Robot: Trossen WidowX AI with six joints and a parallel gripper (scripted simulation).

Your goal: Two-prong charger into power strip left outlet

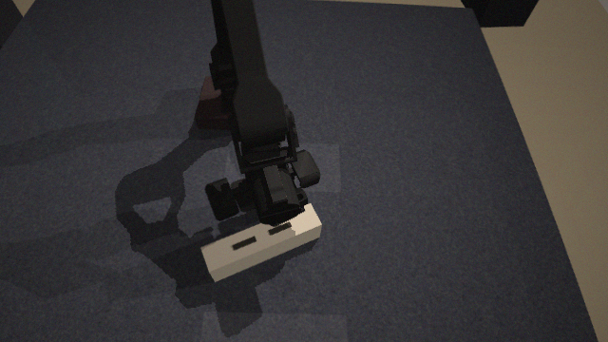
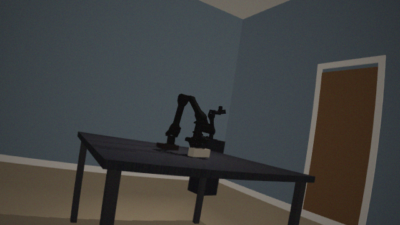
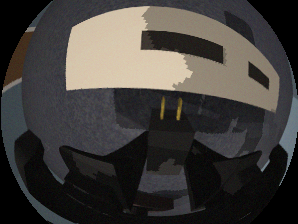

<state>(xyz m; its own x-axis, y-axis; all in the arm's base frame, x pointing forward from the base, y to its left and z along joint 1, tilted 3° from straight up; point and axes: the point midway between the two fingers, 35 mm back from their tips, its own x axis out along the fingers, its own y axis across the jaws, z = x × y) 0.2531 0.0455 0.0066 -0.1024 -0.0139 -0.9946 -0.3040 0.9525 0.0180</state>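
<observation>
Two-prong charger [image 3: 171, 145] gripped, prongs exposed, short of the power strip [image 1: 256, 247] [image 2: 199, 152] [image 3: 105, 55].
Wrist view, lower centre: jaws of the gripper [image 1: 280, 216] [image 2: 195, 147] [image 3: 165, 136] closed on the charger's body; both brass prongs point toward the strip, upper frame. Body judged light and rigid, prongs liable to catch if skewed; hold by the body sides. The strip's rim stands in the way. Beyond, top view upper left: reddish-brown block [image 1: 212, 111], partly hidden by the arm [image 1: 258, 100] [image 2: 179, 119].

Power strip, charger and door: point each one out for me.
Power strip [image 1: 252, 254] [image 2: 199, 152] [image 3: 110, 57]: top, exterior, wrist; its body.
Charger [image 3: 171, 137]: wrist; its dark body.
Door [image 2: 347, 140]: exterior; its brown panel.
</observation>
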